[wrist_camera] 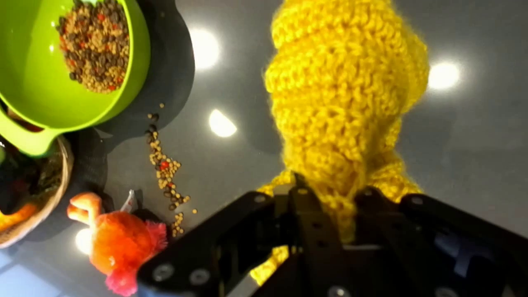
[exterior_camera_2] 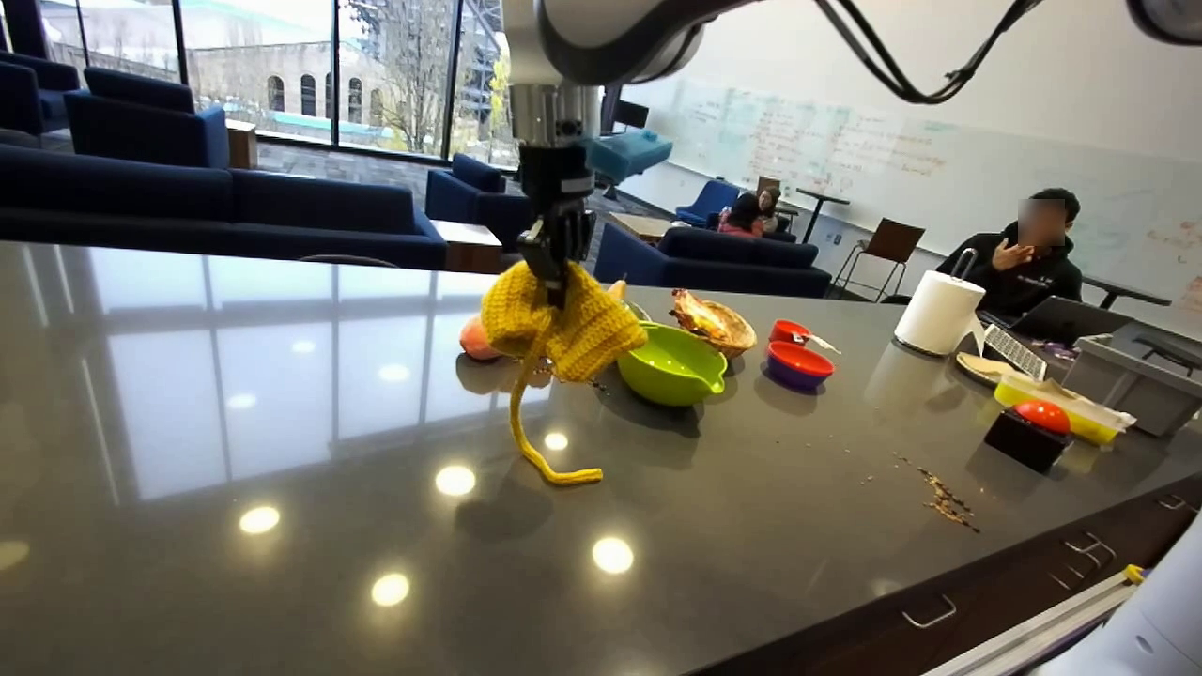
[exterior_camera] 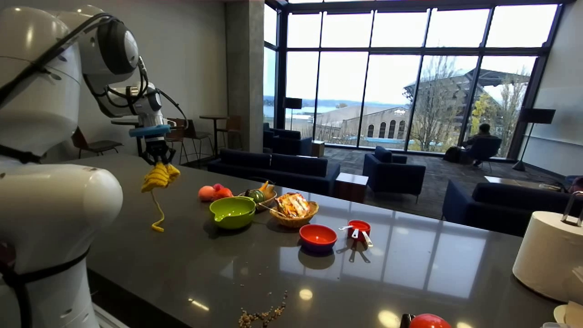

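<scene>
A yellow knitted piece (exterior_camera_2: 596, 329), bunched up, hangs above the grey countertop. My gripper (exterior_camera_2: 554, 282) points down and is shut on its gathered middle. The wrist view shows the yellow knit (wrist_camera: 338, 95) pinched between black fingers (wrist_camera: 315, 222), with folds bulging out beyond the tips. From it a yellow cord (exterior_camera: 158, 209) trails down in both exterior views; its bent end touches the counter. Nearest to the knit stands a green bowl (wrist_camera: 138, 62) with mixed peppercorns inside, apart from the gripper.
An orange plush toy (wrist_camera: 119, 239) and spilled peppercorns (wrist_camera: 165, 173) lie by the green bowl. Beyond are a wicker basket with packets (exterior_camera: 294, 222), a red-and-purple bowl (exterior_camera: 318, 241), red measuring cups (exterior_camera: 359, 228) and a paper towel roll (exterior_camera_2: 939, 314). A red-topped black box (exterior_camera_2: 1028, 441) sits near the edge.
</scene>
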`<state>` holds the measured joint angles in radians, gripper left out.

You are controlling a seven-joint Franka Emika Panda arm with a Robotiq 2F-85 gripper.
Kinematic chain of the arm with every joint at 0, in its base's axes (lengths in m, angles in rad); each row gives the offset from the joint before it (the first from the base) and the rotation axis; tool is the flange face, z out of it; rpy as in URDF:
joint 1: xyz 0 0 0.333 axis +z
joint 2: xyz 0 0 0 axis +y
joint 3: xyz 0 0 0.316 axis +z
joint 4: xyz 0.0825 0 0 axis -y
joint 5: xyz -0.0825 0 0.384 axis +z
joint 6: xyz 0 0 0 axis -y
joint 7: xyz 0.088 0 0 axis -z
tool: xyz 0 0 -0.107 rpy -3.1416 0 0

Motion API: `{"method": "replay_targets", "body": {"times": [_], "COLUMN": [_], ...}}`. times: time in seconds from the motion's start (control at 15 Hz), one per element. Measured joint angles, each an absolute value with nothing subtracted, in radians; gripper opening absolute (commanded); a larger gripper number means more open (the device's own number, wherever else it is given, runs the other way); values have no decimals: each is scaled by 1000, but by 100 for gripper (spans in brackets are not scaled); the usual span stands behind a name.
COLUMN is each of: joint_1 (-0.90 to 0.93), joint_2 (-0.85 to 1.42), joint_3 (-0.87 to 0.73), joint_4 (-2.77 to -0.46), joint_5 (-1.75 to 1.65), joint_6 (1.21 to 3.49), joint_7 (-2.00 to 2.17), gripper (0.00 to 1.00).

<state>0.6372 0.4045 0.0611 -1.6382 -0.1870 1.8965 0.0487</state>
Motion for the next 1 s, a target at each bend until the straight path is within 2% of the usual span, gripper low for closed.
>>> {"method": "replay_targets", "body": {"times": [0.53,1.0], "joint_1": [465,254], "joint_2": [101,-220], "joint_3": [132,128], "joint_4": [-2038,-2395], "joint_5": [-207,-207], "joint_6": [1998,2068], "joint_7": [291,320], "gripper": [4,4]}}
